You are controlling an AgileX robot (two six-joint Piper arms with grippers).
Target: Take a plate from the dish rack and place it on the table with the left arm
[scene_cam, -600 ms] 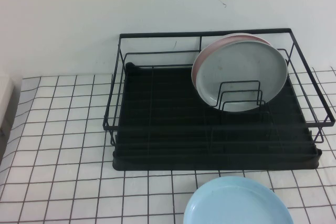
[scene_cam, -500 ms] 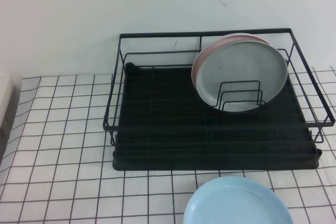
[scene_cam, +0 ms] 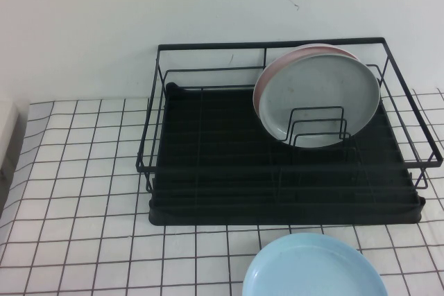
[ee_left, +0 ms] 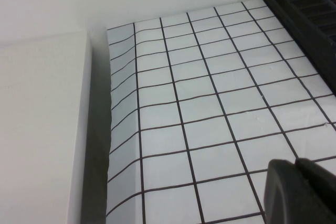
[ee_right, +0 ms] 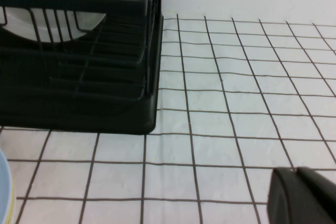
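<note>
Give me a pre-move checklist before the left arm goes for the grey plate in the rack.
1. Grey plate upright in the dish rack dividers, in front of the pink plate: ok.
2. Left gripper shut, low over the table beside the rack; must open first: not ok.
3. Bare table to set the plate on: ok.
4. Light blue plate lies in front of the rack; avoid it: ok.
5. Right gripper low over the table, off the rack: ok.

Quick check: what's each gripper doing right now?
Left gripper: shut, holding nothing, over the table beside the dish rack.
Right gripper: shut, holding nothing, low over the table on the rack's other side.
</note>
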